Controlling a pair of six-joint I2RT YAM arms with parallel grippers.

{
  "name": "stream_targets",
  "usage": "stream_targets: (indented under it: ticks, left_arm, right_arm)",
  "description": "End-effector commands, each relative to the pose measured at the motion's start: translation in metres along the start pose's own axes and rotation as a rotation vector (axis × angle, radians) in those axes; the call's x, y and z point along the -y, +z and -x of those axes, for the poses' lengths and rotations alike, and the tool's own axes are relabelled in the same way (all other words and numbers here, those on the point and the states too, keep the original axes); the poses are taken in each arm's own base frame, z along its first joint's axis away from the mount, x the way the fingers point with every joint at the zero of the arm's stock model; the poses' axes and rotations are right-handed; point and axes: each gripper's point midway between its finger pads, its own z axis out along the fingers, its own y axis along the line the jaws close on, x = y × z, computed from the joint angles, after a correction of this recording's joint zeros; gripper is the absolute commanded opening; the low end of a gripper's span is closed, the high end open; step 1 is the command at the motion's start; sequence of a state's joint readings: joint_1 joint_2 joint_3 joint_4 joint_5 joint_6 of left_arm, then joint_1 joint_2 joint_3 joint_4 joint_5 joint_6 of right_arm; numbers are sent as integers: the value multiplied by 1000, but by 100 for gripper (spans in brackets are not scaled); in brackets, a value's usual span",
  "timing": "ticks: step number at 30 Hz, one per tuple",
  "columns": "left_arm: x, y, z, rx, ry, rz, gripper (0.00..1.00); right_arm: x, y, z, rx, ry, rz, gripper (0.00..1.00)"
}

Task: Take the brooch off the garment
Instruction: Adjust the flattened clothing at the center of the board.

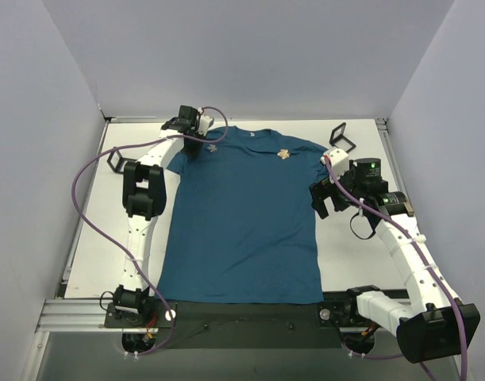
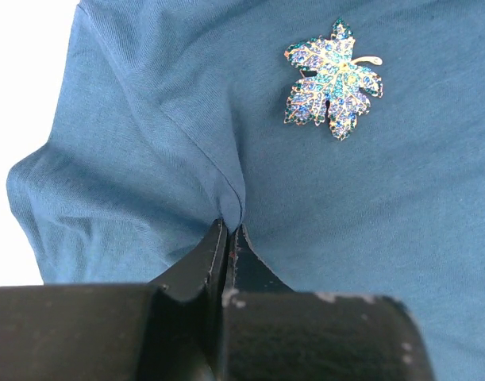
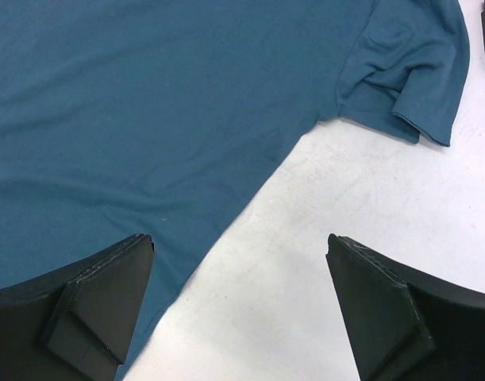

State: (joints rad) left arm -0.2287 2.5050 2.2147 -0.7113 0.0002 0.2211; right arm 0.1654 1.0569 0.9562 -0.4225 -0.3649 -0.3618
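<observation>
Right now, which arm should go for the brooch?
Right. The right gripper is open and free at the garment edge, on the side where the brooch sits. The left gripper is shut on a fabric fold, likely anchoring it.

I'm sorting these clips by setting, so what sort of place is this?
Probably a lab robot test cell: plain grey walls enclose a white table, two robot arms are bolted at its edge, a T-shirt lies flat.

**Teal Shirt, Gold Brooch**

The shirt [image 1: 242, 222] is plain dark teal-blue. The brooch [image 1: 283, 154] on it is gold-orange. A leaf ornament [image 2: 335, 81] glitters with blue and green stones on gold. The table [image 1: 91, 254] is white, the cables [image 1: 75, 189] purple, the arms [image 1: 141, 190] white and black.
</observation>
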Motion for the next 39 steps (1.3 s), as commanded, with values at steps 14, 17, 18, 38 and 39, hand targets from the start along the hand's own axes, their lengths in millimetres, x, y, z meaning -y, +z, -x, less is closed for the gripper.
stream_targets:
  ticks: [14,17,18,38,39]
  left_arm:
    - [14,-29,26,80,-7,-86,13]
    - [8,-33,40,122,-5,-63,23]
    - [8,-34,43,130,-1,-57,28]
    - [51,-25,106,280,112,-21,66]
    - [51,-23,106,279,106,-19,66]
  right_arm:
    - [-7,4,-1,-3,-9,26,97]
    - [-6,5,-1,-4,-10,23,97]
    - [-7,5,-1,-9,-10,24,97]
    - [-6,6,-3,-14,-15,19,96]
    - [-6,6,-3,-14,-15,20,96]
